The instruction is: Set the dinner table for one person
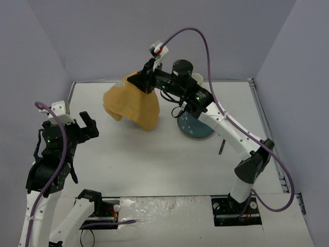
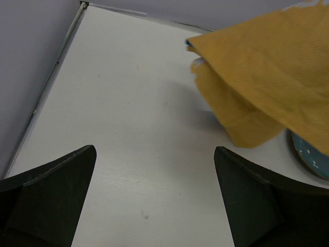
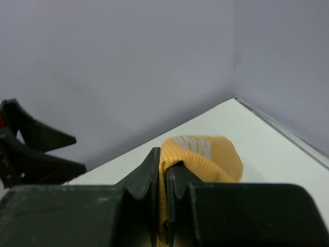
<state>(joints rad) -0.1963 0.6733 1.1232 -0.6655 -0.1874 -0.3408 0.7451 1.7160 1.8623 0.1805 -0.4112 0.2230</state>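
Note:
My right gripper [image 1: 144,82] is raised over the far middle of the dinner table [image 1: 154,159]. It is shut on a corner of an orange-yellow cloth mat [image 1: 132,105], which hangs crumpled below it. The right wrist view shows the two jaws pressed together on a fold of the mat [image 3: 205,154], with the right gripper [image 3: 163,175] pinching it. At the left side my left gripper [image 1: 77,126] stands open and holds nothing. In the left wrist view the left gripper [image 2: 154,198] frames bare tabletop [image 2: 128,103], and the mat [image 2: 267,67] hangs at the upper right.
A blue speckled plate [image 1: 196,127] lies under the right arm's forearm, and its edge [image 2: 311,154] shows in the left wrist view. A thin dark utensil [image 1: 222,146] lies right of the plate. Grey walls close the table's back and sides.

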